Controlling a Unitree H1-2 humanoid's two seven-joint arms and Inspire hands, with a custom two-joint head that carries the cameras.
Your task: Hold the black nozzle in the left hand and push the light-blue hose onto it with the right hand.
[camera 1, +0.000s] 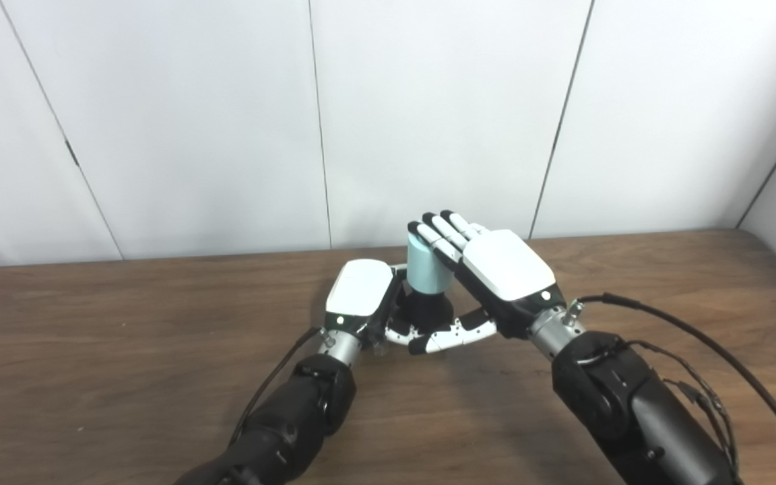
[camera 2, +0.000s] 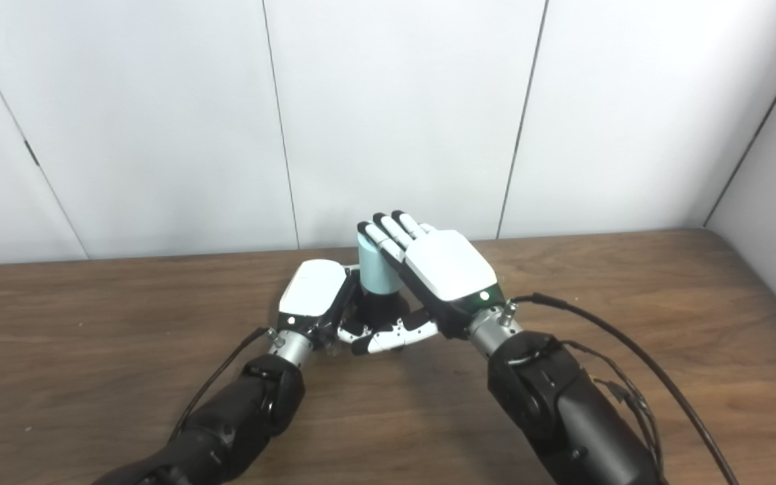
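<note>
A: Where the two arms met near the middle of the wooden table [camera 1: 125,350], what was the left hand [camera 1: 360,295] doing?

B: It was curled around the black nozzle [camera 1: 427,308], which stood upright just off the table's centre, toward twelve o'clock. Its fingers wrapped the far side, so the grip itself was mostly hidden.

A: And the light-blue hose [camera 1: 425,266]?

B: A short upright piece, sitting directly on top of the nozzle, touching it. How far it had seated, I couldn't tell.

A: The right hand [camera 1: 496,273]?

B: At three o'clock of the hose, palm turned toward it. Its fingers [camera 1: 443,232] were stretched out nearly straight, pressed against the hose's upper side and rim, not closed around it. The thumb [camera 1: 452,335] reached low, toward the nozzle's base at six o'clock.

A: Anything else?

B: A black cable [camera 1: 698,340] looped from the right wrist toward four o'clock.
</note>
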